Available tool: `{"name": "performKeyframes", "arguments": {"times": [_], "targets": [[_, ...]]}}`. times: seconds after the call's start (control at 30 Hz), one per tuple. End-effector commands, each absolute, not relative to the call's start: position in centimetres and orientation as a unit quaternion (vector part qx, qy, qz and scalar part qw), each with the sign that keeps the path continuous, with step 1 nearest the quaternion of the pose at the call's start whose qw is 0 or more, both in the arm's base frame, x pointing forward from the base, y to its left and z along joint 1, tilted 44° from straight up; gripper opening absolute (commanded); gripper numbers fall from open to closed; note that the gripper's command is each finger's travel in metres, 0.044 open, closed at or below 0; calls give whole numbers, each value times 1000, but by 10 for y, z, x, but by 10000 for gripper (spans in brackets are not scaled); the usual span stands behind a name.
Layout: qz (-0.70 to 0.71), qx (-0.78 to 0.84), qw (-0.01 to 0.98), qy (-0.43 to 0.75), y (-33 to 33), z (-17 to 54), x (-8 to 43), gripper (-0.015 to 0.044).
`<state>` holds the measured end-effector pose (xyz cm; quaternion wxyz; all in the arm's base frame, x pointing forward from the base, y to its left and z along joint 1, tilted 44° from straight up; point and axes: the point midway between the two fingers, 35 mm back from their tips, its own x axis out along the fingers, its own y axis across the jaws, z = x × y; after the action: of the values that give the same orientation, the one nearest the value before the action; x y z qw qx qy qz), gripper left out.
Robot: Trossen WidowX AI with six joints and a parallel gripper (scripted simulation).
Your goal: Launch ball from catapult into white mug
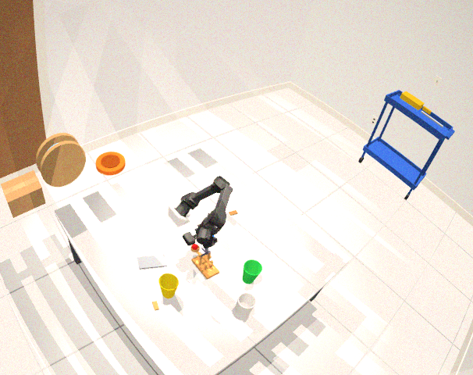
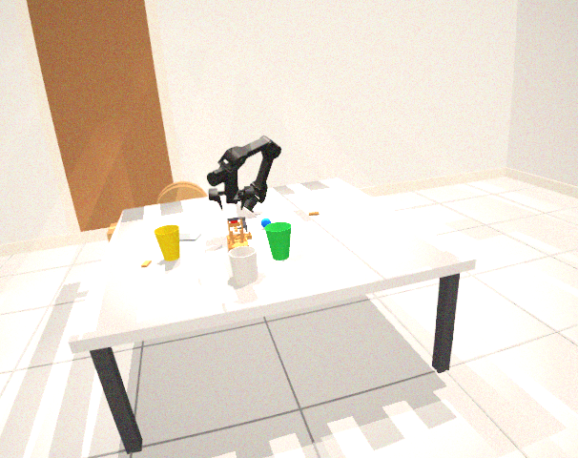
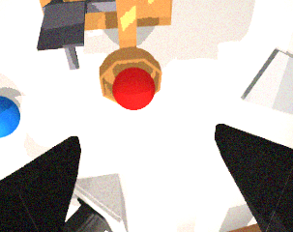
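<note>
The red ball [image 1: 194, 246] [image 2: 234, 221] [image 3: 133, 89] sits in the octagonal cup at the end of the orange catapult's arm, toward the near rim in the wrist view. The catapult [image 1: 204, 267] [image 2: 237, 242] [image 3: 158, 14] stands on the table, its cup end toward the robot. A dark flat piece on a grey post is beside its arm. My gripper [image 3: 148, 136] is open and empty, its fingers spread wide behind the ball and cup. The white mug [image 1: 246, 302] [image 2: 243, 267] stands upright beyond the catapult's far end; the exact aim cannot be told.
A green cup [image 1: 251, 272] [image 2: 279, 241] and a yellow cup [image 1: 168, 285] [image 2: 168, 242] stand either side of the catapult's far end. A blue ball [image 2: 265, 222] [image 3: 3, 117] lies beside the catapult. A grey plate [image 1: 151, 262] [image 3: 277, 87] lies on the other side. Small orange blocks [image 1: 155, 305] [image 1: 232, 212] lie farther out.
</note>
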<state>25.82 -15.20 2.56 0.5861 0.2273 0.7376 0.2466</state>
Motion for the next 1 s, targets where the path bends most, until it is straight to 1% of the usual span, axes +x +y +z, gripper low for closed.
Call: {"name": "performKeyframes", "arguments": {"times": [0.0,0.1,0.13,0.2,0.6,0.97], "targets": [[202,204,632,720,-185,65,251,440],[185,197,646,714,-195,79,247,440],[199,209,635,717,-185,64,253,440],[183,213,648,708,-190,62,263,440],[72,265,755,595,-233,62,366,440],[37,331,829,449,-261,93,464,440]]}}
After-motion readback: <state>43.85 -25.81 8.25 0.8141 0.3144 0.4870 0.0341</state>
